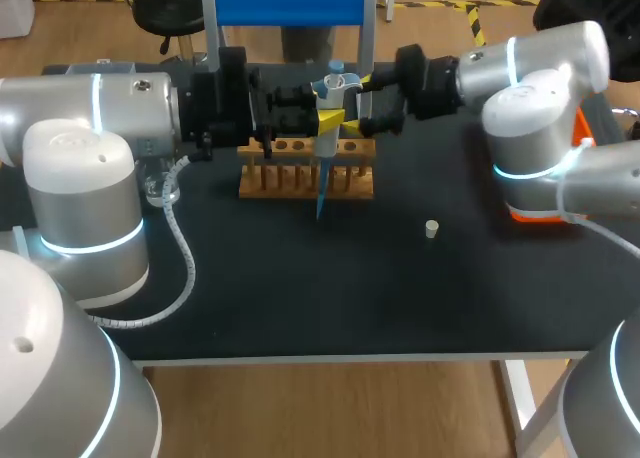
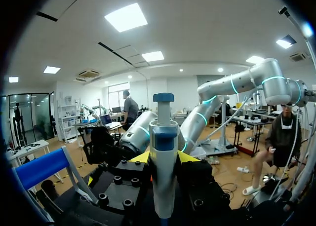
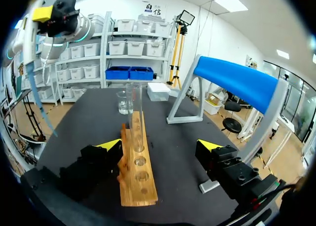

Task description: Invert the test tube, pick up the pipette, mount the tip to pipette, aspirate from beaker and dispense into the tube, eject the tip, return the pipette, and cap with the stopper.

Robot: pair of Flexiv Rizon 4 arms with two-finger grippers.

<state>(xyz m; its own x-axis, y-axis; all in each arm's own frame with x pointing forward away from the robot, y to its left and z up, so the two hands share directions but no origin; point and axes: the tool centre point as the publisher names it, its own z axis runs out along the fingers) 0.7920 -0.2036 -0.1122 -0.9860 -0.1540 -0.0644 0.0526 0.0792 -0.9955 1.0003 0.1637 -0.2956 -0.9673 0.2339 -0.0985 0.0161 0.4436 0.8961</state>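
My left gripper (image 1: 330, 118) is shut on the white-and-blue pipette (image 2: 163, 157), which stands upright above the wooden rack (image 1: 305, 173). A slim blue tip (image 1: 321, 200) is on the pipette's lower end and hangs in front of the rack. In the right wrist view the left gripper and pipette (image 3: 43, 63) hang high to the side. My right gripper (image 3: 160, 147) is open and low at the rack's (image 3: 138, 171) near end, which lies between its fingers. A clear test tube (image 3: 133, 115) stands upright in a far hole. The beaker (image 3: 122, 103) sits beyond it. A small pale stopper (image 1: 431, 228) lies on the mat.
A stand with a blue padded bar (image 1: 290, 3) rises behind the rack, and its foot (image 3: 185, 118) is beside the rack. An orange box (image 1: 545, 210) sits under my right arm at the table's right side. The beaker (image 1: 160, 188) is by my left arm.
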